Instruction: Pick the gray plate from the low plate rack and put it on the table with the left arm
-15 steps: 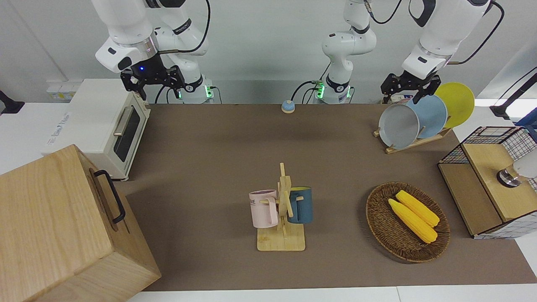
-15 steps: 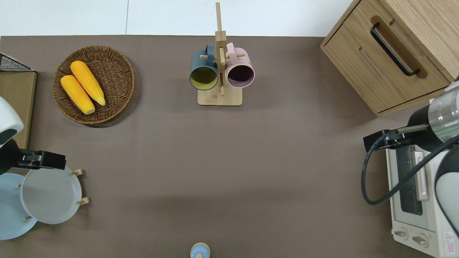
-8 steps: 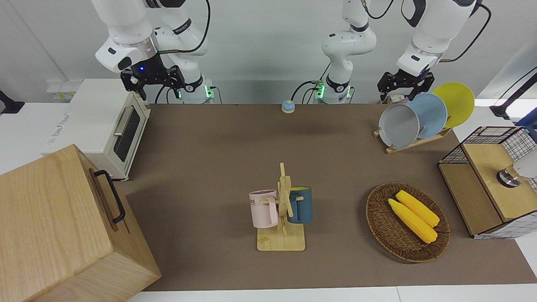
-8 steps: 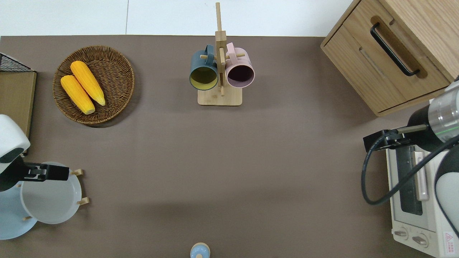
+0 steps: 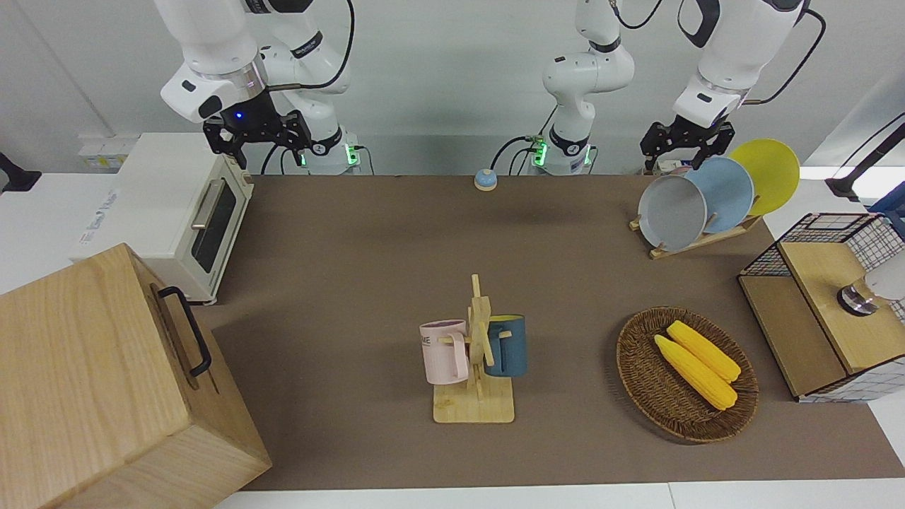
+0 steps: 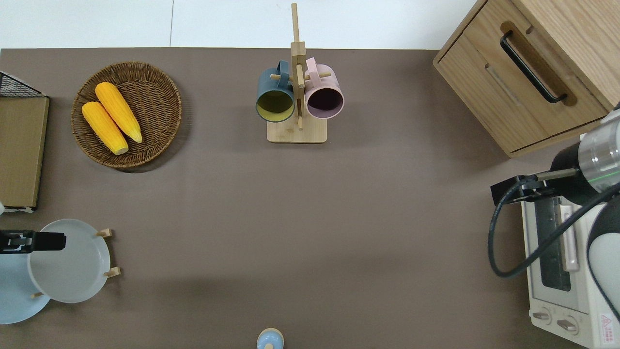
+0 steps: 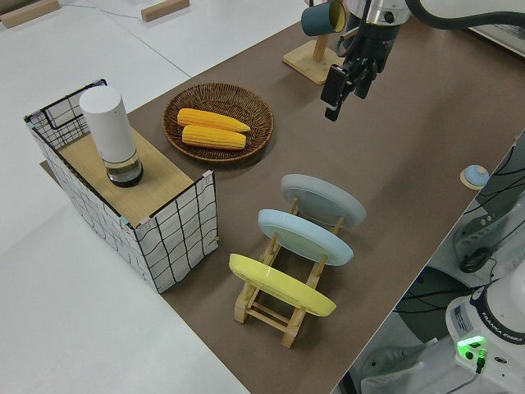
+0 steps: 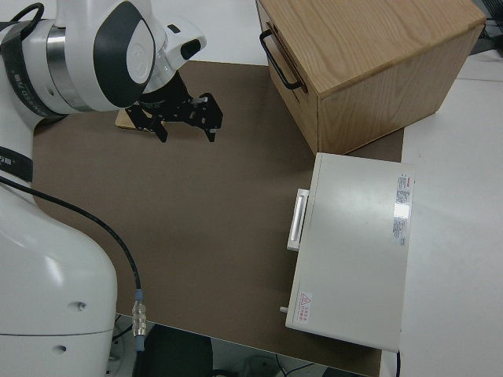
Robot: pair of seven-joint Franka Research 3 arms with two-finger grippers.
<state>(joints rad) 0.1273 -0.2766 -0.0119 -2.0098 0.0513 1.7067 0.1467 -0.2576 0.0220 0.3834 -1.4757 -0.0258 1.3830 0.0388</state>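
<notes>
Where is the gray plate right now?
The gray plate stands in the low plate rack at the left arm's end of the table, beside the light blue plate.

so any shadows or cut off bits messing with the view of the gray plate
Overhead view: the left gripper overlaps the gray plate, and the frame edge crops the arm. Front view: plate evenly lit, unblocked. Left side view: only its edge shows.
</notes>
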